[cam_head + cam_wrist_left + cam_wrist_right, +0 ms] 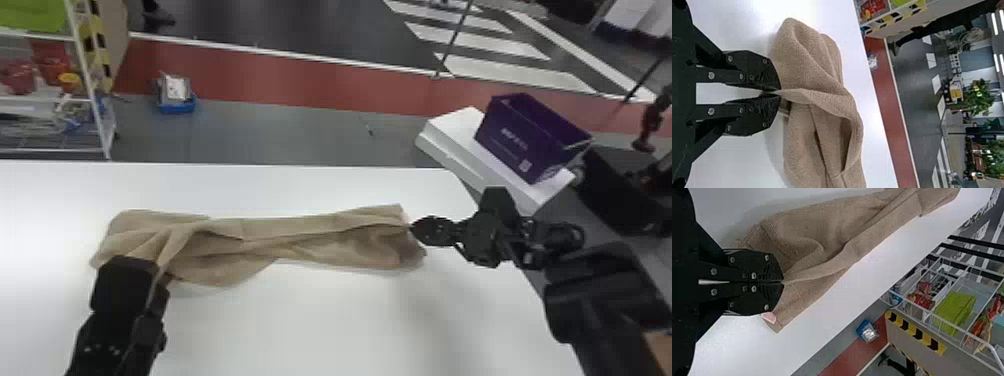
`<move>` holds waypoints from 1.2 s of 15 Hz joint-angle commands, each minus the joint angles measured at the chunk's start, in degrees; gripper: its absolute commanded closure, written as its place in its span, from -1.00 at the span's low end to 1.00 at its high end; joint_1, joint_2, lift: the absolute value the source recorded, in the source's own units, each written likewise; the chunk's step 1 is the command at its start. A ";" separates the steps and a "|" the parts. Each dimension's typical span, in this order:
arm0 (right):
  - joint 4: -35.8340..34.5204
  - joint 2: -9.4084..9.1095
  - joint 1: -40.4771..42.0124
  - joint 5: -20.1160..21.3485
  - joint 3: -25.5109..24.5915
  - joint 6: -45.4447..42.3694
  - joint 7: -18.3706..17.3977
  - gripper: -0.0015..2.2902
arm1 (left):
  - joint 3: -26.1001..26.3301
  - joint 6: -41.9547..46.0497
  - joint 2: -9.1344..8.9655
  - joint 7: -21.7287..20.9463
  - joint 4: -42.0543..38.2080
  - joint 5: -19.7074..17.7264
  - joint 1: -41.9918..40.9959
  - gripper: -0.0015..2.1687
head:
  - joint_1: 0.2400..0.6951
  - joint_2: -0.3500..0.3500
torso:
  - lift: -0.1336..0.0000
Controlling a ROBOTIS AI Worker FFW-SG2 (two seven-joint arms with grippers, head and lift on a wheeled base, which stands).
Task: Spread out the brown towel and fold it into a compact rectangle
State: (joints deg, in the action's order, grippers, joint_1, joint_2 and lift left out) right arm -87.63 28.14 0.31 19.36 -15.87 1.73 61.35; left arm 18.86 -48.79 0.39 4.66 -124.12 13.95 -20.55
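brown rumpled cloth towel (pixel 310 232), pinched in closed black left end effector (pixel 774 93) and right end effector (pixel 782 282), seems mid-spreading, next needing flattening

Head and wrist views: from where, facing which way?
Head: on the head, facing forward and down at the brown towel; left arm and right arm show.
Left wrist: mounted there, along the left claw to the towel's left end.
Right wrist: likewise, along the right claw to its right end.
Wrist views share towel, red strip.
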 commanded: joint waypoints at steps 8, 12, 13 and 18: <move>-6.76 -2.39 -3.21 -11.10 -7.07 10.36 -6.24 0.08 | -6.65 -4.79 0.23 -7.21 -10.88 7.06 3.15 0.98 | 1.00 -0.80 | -0.85; -9.14 -2.39 -6.73 -14.62 -7.68 13.88 -10.90 0.08 | -10.69 -4.96 0.23 -11.60 -13.70 9.87 8.16 0.98 | 0.95 -0.71 | -0.85; -9.14 -2.30 -8.04 -14.62 -6.98 14.58 -11.07 0.08 | -11.13 -4.96 0.40 -13.18 -13.26 10.22 10.79 0.97 | 0.87 -0.69 | -0.85; -6.24 -1.95 -14.90 -13.65 -0.91 15.28 -15.73 0.07 | -11.66 -2.15 0.32 -18.98 -1.22 14.62 23.80 0.97 | 0.44 -0.54 | -0.85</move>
State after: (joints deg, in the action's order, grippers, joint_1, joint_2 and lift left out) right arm -95.45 26.06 -11.94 5.28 -18.37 16.73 46.03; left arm 7.22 -52.46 0.71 -13.86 -129.09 27.30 -0.32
